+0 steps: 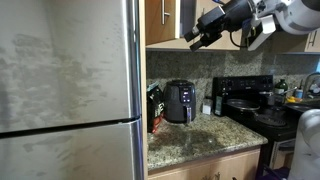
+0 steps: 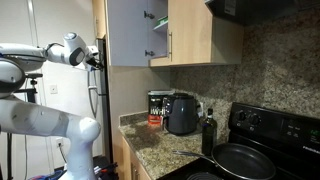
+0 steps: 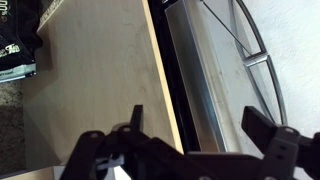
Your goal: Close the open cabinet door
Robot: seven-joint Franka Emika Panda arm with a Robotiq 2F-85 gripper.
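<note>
In the granite-topped kitchen, we judged our spread claw (image 3: 192, 118), just beside the cabinet door (image 2: 125, 30), should press flat on its outer face and swing it shut.

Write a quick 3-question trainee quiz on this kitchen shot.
1. True or false: the cabinet door is fully shut.
2. Which surface does the black air fryer stand on?
3. Fill in: in the wrist view the hand is ____, holding nothing.
Key: 1 false; 2 the counter; 3 open.
</note>
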